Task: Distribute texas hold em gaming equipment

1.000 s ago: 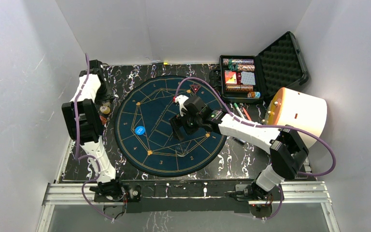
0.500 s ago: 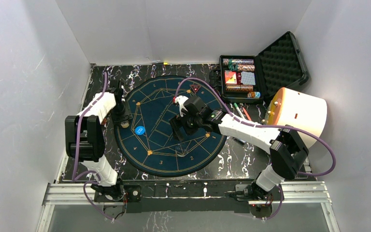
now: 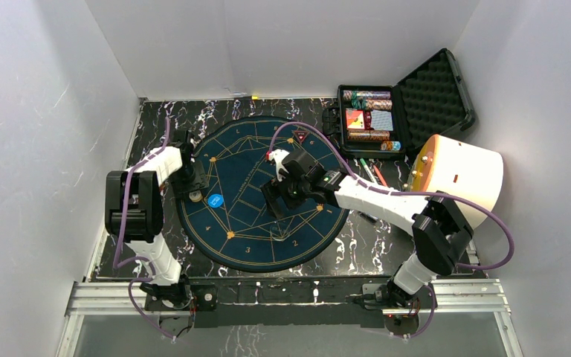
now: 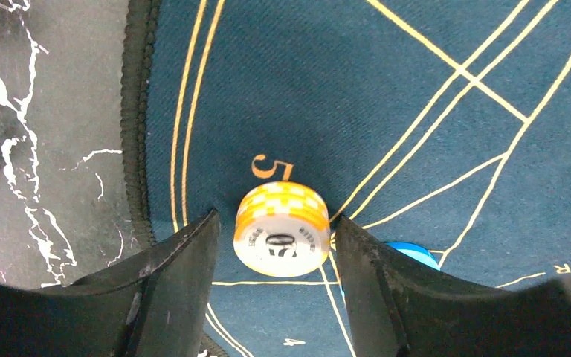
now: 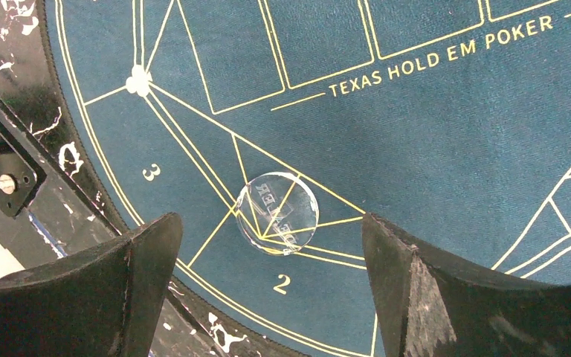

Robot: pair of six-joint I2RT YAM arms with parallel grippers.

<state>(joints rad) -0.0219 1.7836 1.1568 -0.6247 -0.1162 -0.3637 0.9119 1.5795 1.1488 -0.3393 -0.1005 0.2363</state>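
Poker chip stack [image 4: 282, 230] stands on the round mat [image 4: 416, 89] by its "5" mark near the left edge, left pincer [image 4: 273, 245] released around it: placing looks done, next lift straight clear without toppling it, while right pincer [image 5: 271, 230] gapes above the clear dealer button [image 5: 276, 213].

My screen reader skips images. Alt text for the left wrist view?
Orange-and-white poker chips, stacked, sit on the blue mat by the number 5 between the left gripper's open fingers; a blue disc shows nearby.
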